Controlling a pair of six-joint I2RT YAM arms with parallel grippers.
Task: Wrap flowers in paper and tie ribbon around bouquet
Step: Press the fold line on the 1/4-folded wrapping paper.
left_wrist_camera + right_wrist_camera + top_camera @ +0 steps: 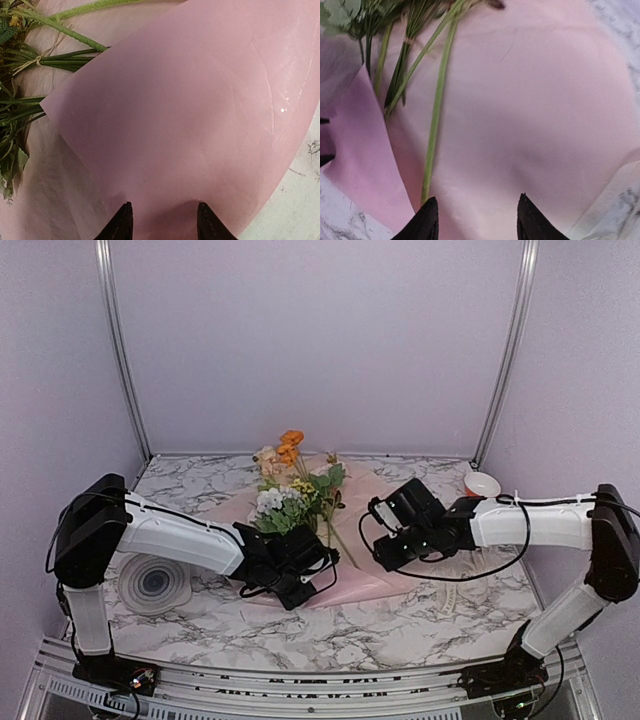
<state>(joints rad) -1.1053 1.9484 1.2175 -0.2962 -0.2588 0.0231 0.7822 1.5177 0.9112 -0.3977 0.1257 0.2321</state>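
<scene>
Fingertips (122, 225) of the left pincer (164, 222) stand apart, low at the near edge of the paper (200, 110), and no grip on it shows. Right ahead of them a flap of the sheet is turned up and over, a smooth, deeper pink curve with a few fine creases, its point reaching toward the green stems. The right pincer (479, 220) is likewise apart and empty, hovering just above the pale pink sheet with one long stem running down beside its left tip. The paper is spread on the marbled desk (400, 625) between the two pincers, matte and softly wrinkled, far wider than the flowers (290, 495) that lie on it. Their stems point toward the near edge and one small bunch is bound by a pale tie (35, 61). The whitish, yellow and orange blossoms lie toward the back wall. The left arm rises from its base to a high elbow, and its white forearm slopes right and down to the sheet. The right arm mirrors it, forearm running left, wrist bent down over the paper's right half. A grey ringed disc (153, 583) sits beside the left arm, and a red-and-white bowl (482, 483) sits at the far right.
</scene>
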